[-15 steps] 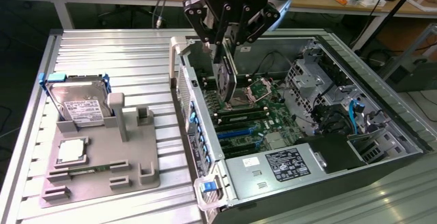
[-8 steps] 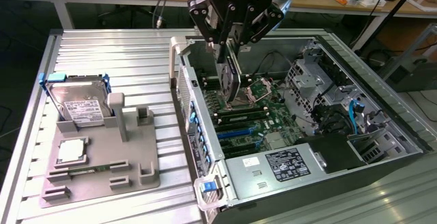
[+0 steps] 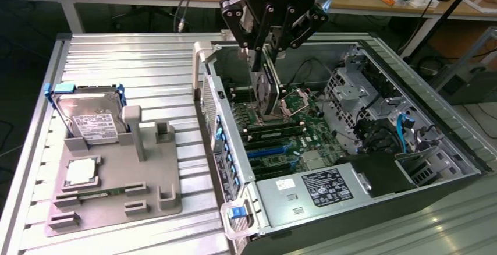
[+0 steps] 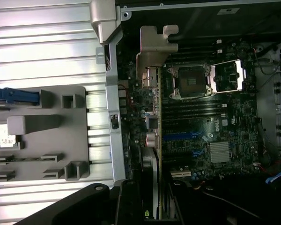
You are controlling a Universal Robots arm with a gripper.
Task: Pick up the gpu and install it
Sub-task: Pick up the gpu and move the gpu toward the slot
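Gripper (image 3: 265,54) clamped on gpu (image 3: 269,92) at its upper edge; card hangs straight below, long axis roughly level, lower edge well above motherboard (image 3: 299,141), no contact

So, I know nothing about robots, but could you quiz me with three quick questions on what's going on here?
1. True or false: the gripper holds the gpu upright over the open computer case.
2. Where is the hard drive? A) inside the case B) standing in the grey fixture C) in the gripper
3. Fill in: in the exterior view, the small silver chip lies to the ____ of the case.

Key: 1 true; 2 B; 3 left.
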